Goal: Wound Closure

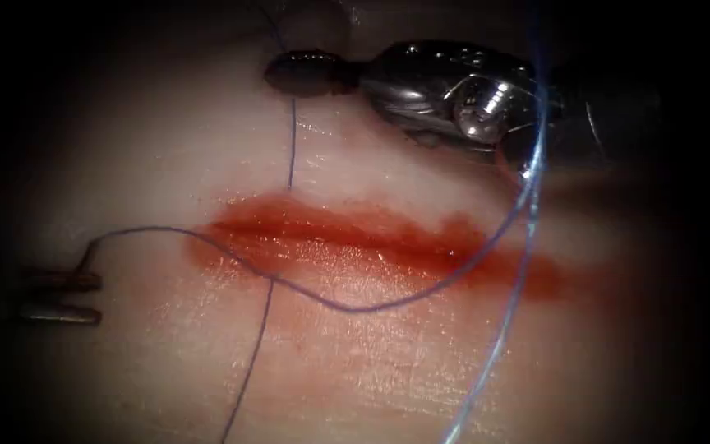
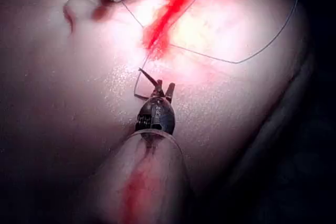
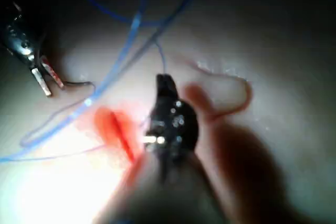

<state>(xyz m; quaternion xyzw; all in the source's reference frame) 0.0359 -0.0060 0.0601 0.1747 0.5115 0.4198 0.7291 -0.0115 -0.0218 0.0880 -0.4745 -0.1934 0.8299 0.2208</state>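
We note the right tool: polished metal wrist, glossy with bright glints; its jaws look dark and dull. Left tool: two thin metal jaws, brushed, coppery sheen. Thread: fine, smooth blue filament, faintly shiny. Tissue: pale, moist, finely grained, speckled highlights. Red fluid along the cut: wet, glossy film.

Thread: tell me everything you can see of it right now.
The thin blue-violet suture thread is slack. One strand drops from the right arm's dark claw, shut on it, meets the red-stained cut in the pale tissue and reappears below it. Another sweeps from the tip of the left arm's open metal claw across the cut and up to the right. A paler strand hangs in front.
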